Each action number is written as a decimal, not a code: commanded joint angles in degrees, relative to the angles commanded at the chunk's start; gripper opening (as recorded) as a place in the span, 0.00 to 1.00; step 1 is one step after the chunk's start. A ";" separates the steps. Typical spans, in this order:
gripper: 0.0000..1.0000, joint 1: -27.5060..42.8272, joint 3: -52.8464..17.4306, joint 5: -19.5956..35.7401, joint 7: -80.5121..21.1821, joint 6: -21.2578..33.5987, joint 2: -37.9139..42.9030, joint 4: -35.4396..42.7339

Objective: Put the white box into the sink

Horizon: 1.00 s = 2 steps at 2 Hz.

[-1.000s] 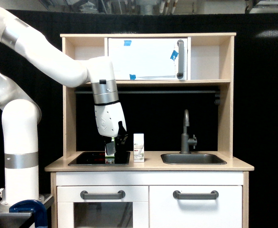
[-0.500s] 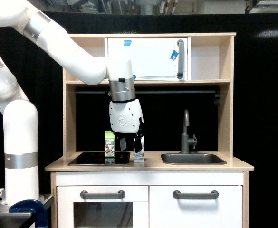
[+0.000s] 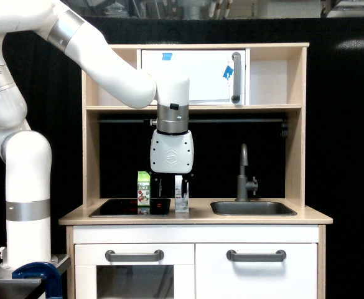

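The white box [image 3: 181,198] stands upright on the light wood countertop [image 3: 194,218], between the black stovetop and the sink [image 3: 253,208]. My gripper [image 3: 172,187] hangs at a slight tilt over it, open, with its dark fingers [image 3: 158,187] reaching to the level of the box's upper half. The box sits close to the finger on the exterior view's right. Whether a finger touches the box cannot be made out. The sink is a shallow dark grey basin to the exterior view's right, with nothing showing above its rim.
A green juice carton [image 3: 144,189] stands on the black stovetop [image 3: 130,207], just to the exterior view's left of my gripper. A dark grey tap [image 3: 244,174] rises behind the sink. A shelf and a white cabinet door [image 3: 194,76] lie overhead.
My arm has swung toward the exterior view's right, from over the green carton to over the white box, and the wrist still hangs at a slight tilt. Both cartons stayed in place.
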 joint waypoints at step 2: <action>1.00 4.75 -10.16 16.30 -12.62 5.96 6.14 4.31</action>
